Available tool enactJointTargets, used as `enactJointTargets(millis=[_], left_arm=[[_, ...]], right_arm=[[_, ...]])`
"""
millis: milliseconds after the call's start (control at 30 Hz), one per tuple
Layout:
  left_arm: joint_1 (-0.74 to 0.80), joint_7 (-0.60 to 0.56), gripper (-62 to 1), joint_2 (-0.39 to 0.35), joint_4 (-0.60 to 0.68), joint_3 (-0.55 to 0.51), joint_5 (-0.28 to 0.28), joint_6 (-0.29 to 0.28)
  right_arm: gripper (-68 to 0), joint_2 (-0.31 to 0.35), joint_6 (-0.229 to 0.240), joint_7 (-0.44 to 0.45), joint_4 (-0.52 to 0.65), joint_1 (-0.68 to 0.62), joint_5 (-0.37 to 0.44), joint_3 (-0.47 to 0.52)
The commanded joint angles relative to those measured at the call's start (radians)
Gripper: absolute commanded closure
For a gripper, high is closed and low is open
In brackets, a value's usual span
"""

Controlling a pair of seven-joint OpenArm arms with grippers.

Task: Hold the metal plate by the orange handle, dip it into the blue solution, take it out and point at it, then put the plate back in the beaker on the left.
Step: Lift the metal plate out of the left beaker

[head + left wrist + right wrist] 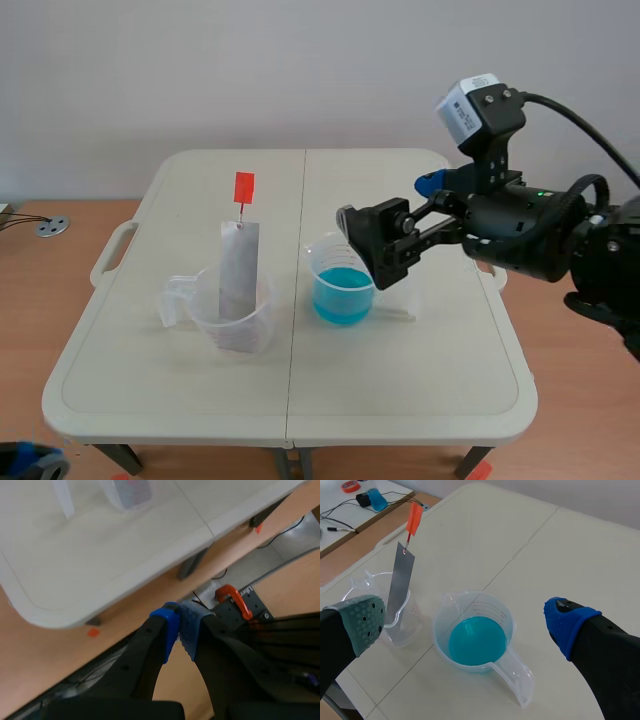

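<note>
A cream folding table (400, 400) stands before a plain pale wall, on a wood-coloured floor. Your left gripper (179, 626) hangs out past the table's edge with its blue pads pressed together on nothing. Only its own wrist view shows this clearly, along with an orange clamp (232, 599) on a black base below the fingers.

On the table, well ahead of that gripper, the clear plastic beaker on the left (235, 320) holds the grey metal plate (238, 270). The plate stands nearly upright, and its orange handle (244, 187) rises clear of the rim, untouched. Just beside it sits a second clear beaker (342, 285) holding the blue solution (340, 298).

Your right gripper (398, 218) hovers above that second beaker with its fingers spread wide, gripping nothing. The scene view shows it only from the side. In its wrist view the blue solution lies below, between the fingers, and the plate stands ahead of the grey-green pad (365, 622). The blue pad (567, 622) is over bare table. That view also shows a side desk with cables (350, 510) beyond the table.
</note>
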Motion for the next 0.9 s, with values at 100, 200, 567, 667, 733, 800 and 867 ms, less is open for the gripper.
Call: enactJointTargets(millis=[100,200,567,667,733,800,867], left_arm=[[0.115,-0.013,-1.9,0.0,0.011,-0.073,-0.006,0.007],[0.171,-0.013,-1.9,0.0,0.011,-0.105,-0.006,0.007],[0.241,0.002,-1.9,0.0,0.011,-0.129,-0.006,0.006],[0.241,0.002,-1.9,0.0,0.011,-0.129,-0.006,0.006],[0.241,0.002,-1.9,0.0,0.011,-0.129,-0.006,0.006],[0.241,0.002,-1.9,0.0,0.011,-0.129,-0.006,0.006],[0.241,0.002,-1.9,0.0,0.011,-0.129,-0.006,0.006]], right_arm=[[-66.3,-0.062,0.031,0.012,-0.087,0.111,0.011,-0.04],[-66.3,-0.105,0.045,0.012,-0.161,0.171,0.011,-0.064],[-66.3,-0.238,0.062,0.013,-0.379,0.344,0.005,-0.129],[-66.3,-0.27,0.063,0.013,-0.433,0.38,0.003,-0.139],[-66.3,-0.293,0.075,0.012,-0.47,0.402,0.001,-0.14],[-66.3,-0.314,0.086,0.013,-0.504,0.422,-0.01,-0.14],[-66.3,-0.335,0.088,0.016,-0.534,0.44,-0.024,-0.14]])
